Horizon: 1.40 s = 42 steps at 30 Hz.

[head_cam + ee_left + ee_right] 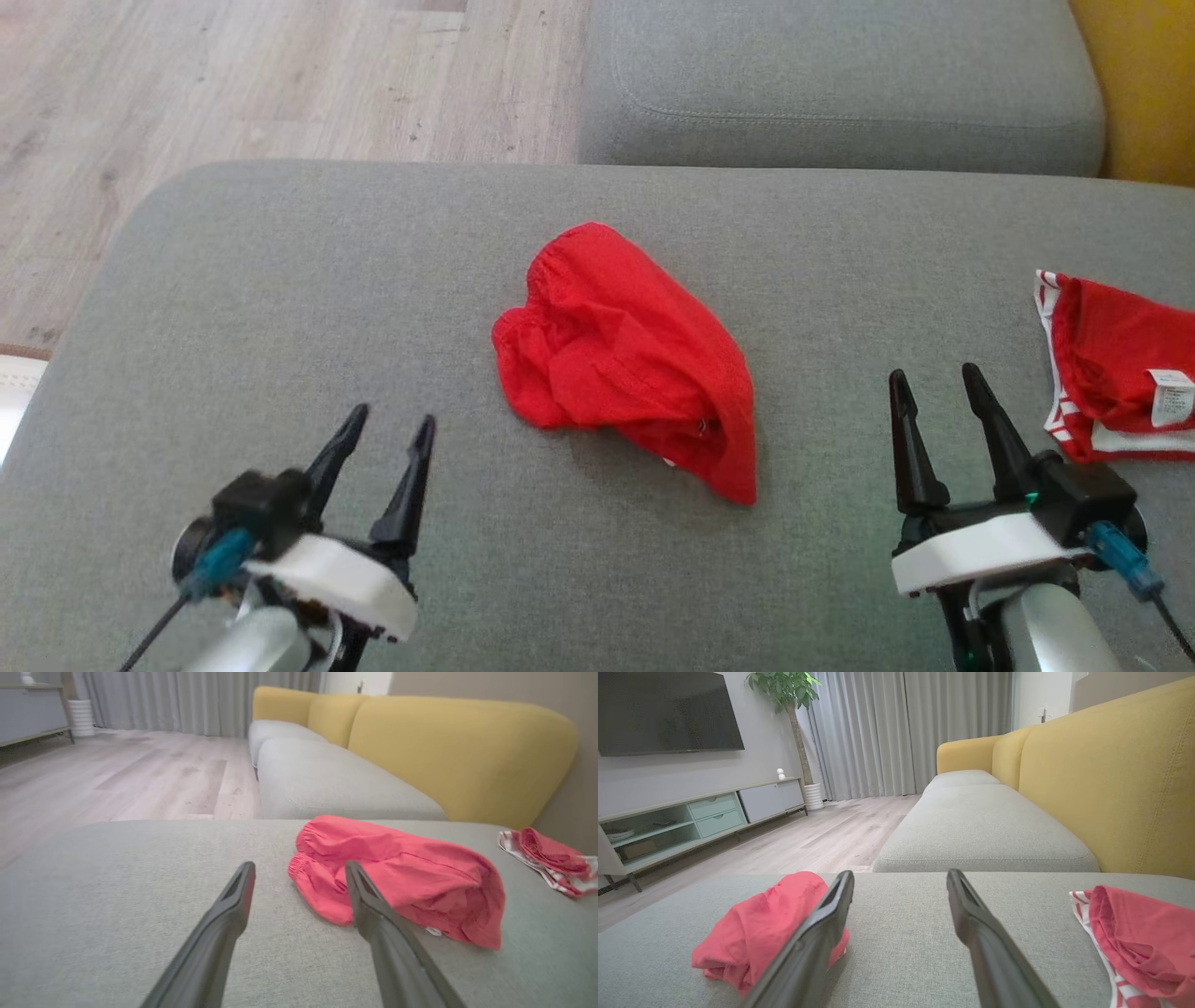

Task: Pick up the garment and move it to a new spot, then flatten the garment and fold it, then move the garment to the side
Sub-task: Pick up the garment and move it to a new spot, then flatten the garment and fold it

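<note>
Garment (621,359) rests on the biggest thing in sight, the grey sofa seat (280,308), lying near its middle as a crumpled red heap, not yet flattened. A red-and-white piece of clothing (1111,364) sits at the seat's right edge, well apart from it. Left fingers (408,485) and right fingers (910,448) are both spread wide and hold nothing, one pair on each side of the heap and short of it. The pick-up, I judge, has not begun. The next move calls for reaching in, pinching a raised fold and lifting it clear.
</note>
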Motion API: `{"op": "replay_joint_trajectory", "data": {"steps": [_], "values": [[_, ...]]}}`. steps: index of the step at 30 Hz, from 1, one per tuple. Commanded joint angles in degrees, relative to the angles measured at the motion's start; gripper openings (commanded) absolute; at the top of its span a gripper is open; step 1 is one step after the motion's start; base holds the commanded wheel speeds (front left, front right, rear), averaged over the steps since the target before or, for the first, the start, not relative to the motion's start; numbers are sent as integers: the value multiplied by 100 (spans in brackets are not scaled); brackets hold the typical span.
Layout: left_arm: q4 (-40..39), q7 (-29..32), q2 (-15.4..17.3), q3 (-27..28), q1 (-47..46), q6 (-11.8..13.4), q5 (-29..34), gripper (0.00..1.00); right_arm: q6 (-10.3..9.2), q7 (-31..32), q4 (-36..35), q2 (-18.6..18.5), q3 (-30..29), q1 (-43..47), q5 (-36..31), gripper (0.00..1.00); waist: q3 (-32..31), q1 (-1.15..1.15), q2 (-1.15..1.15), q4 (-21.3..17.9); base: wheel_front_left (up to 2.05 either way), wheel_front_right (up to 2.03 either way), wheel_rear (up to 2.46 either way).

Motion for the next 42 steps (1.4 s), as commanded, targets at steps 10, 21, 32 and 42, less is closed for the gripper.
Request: {"op": "replay_joint_trajectory", "data": {"steps": [10,21,32,42], "values": [[-177,-433,-911,1950,781,-434,892,100,-4,-63,-228,-9,139,-13,-101,100,14,0,0,-44,0,0,0],[84,-435,-1933,3122,1120,-1396,2108,100,-4,-63,-144,-9,217,-175,-151,100,176,0,0,48,0,0,0],[396,-435,-2423,3185,897,-1711,2642,100,-4,65,1292,-9,698,-1353,-14,100,733,0,0,498,0,0,0],[587,-435,-2575,3085,702,-1753,2772,100,-4,546,2733,-9,1153,-2268,1016,100,1013,0,0,806,0,0,0]]}}
